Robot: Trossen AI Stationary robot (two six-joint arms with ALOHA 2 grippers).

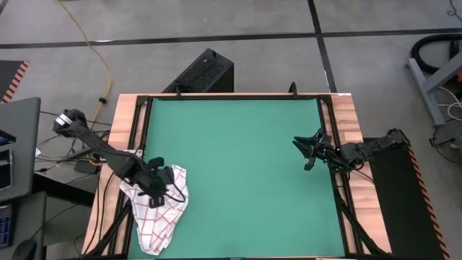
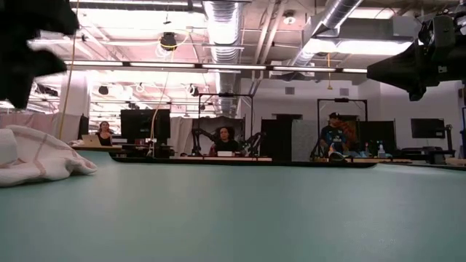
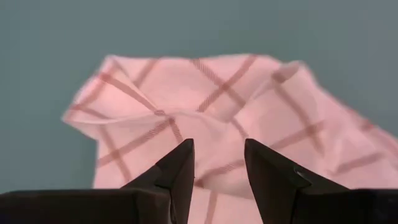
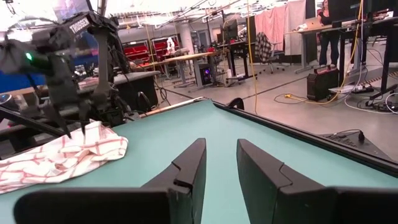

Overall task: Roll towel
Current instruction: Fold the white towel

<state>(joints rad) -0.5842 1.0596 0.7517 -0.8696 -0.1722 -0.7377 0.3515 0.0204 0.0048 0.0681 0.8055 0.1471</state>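
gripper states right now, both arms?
Left gripper: open, empty, above the crumpled white cloth towel with thin dark-red check.
Right gripper: open, empty, over the green mat at its right edge.

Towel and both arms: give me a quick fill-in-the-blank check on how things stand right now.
1. The white cloth towel with the dark-red check grid lies ____ , not rolled.
2. It lies near the green mat's front-____ corner.
3. The left gripper hovers over the towel, jaws ____.
4. The right gripper holds ____.

Missing words: crumpled; left; open; nothing
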